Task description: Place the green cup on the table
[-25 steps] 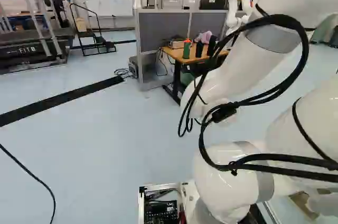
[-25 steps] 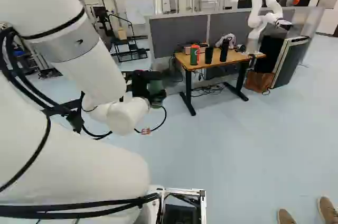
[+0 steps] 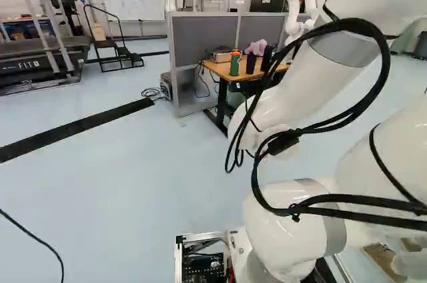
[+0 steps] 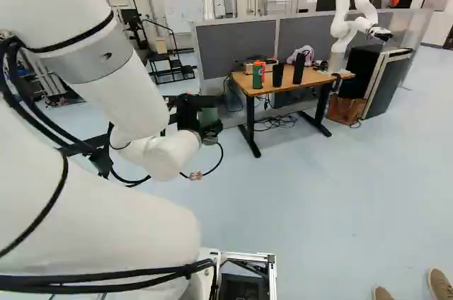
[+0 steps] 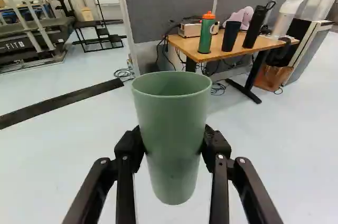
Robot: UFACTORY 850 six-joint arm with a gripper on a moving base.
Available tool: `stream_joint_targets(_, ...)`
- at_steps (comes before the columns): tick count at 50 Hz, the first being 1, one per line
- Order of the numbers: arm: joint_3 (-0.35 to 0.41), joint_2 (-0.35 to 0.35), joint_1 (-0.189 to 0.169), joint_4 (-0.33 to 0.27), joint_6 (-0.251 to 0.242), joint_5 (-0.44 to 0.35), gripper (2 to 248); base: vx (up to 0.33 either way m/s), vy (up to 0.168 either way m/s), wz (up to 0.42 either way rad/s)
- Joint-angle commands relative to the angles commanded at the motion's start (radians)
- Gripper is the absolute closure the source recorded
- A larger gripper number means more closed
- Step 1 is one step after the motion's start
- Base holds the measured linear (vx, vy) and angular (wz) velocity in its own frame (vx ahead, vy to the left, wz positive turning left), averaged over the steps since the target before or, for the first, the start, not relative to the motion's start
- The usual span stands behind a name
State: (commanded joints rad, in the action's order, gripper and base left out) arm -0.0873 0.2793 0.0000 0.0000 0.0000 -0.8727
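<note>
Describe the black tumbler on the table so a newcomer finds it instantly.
In front of the grey partition stands a table with a wooden top. On it, between a green bottle and a tall black bottle, is the black tumbler. It flares towards its rim and is the shorter black vessel, without a loop.

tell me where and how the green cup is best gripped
The side wall around mid-height, coming in from the side with the pincer spanning its width, as it holds the green cup now. The cup is round, upright and narrows toward its base, so a grip there should leave both the open rim and the base free; downward slip on the taper seems a mild risk.
</note>
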Motion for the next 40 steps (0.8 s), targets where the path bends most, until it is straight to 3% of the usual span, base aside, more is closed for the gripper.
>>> stream_joint_targets(40,0.000,0.000,0.000,0.000,0.000,0.000,125,0.308,-0.002,-0.034)
